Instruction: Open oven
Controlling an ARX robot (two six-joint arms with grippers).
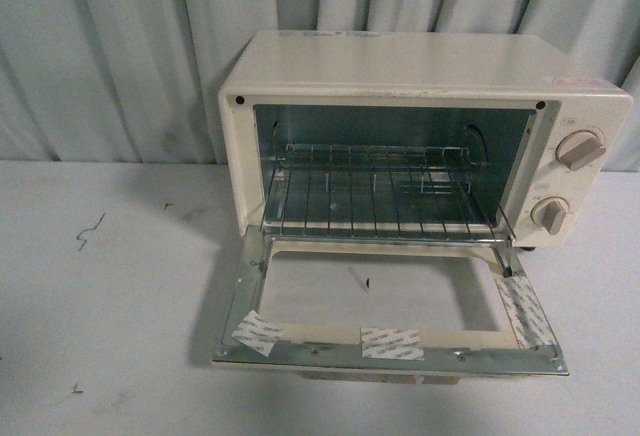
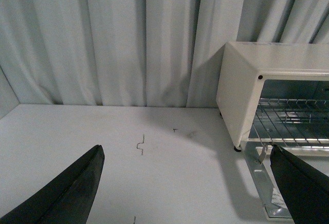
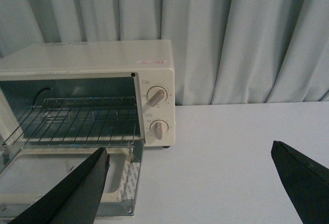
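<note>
The cream-white oven [image 1: 420, 71] stands on the white table with its glass-windowed door [image 1: 385, 311] folded flat down towards me. Its wire rack [image 1: 380, 196] shows inside, and two beige knobs [image 1: 580, 149] sit on its right panel. The handle is hidden under the door's front edge. No gripper shows in the front view. My left gripper [image 2: 187, 183] is open and empty, to the left of the oven [image 2: 241, 90]. My right gripper [image 3: 190, 180] is open and empty, in front of the oven's right end [image 3: 154, 80].
A grey-white curtain [image 1: 120, 46] hangs behind the table. Strips of tape [image 1: 390, 342] lie on the door's inner frame. Small dark marks [image 1: 90, 231] dot the white table top [image 1: 100, 336] left of the oven.
</note>
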